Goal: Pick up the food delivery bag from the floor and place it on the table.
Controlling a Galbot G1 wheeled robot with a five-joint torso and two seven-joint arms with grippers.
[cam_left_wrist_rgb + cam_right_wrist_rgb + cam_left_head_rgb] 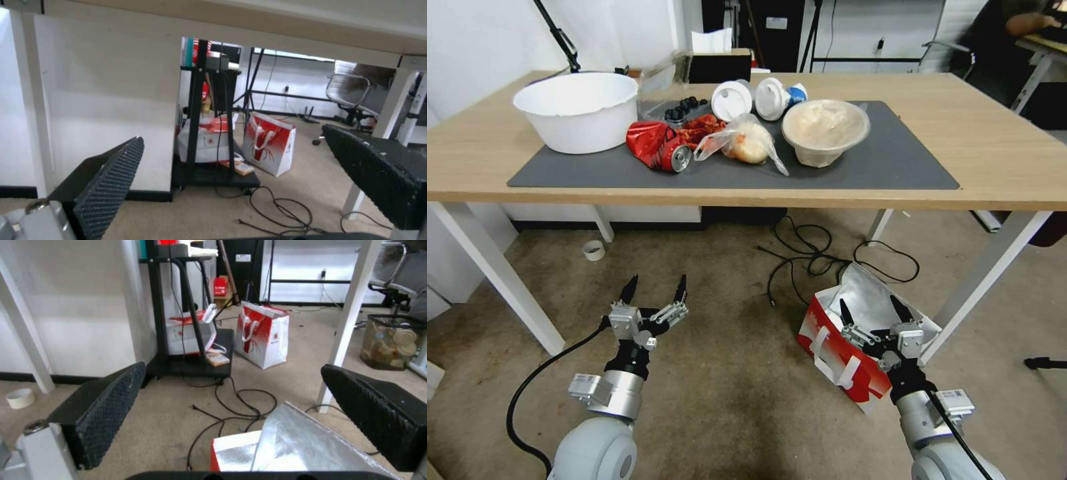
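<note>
Spread wide and holding nothing, my right end effector [873, 309] hovers over the open mouth of the food delivery bag [854, 333], which stands on the floor [727, 373] by the desk [1000, 153] leg. I judge it light, soft-walled and prone to crumple; its foil lining looks slippery, so the white loop handles [830, 353] seem the surest hold. My left end effector [654, 291] waits wide apart, empty.

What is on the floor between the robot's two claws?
Nothing: in the head view, bare stained floor lies between the left gripper and the right gripper, which hangs over the food delivery bag.
</note>
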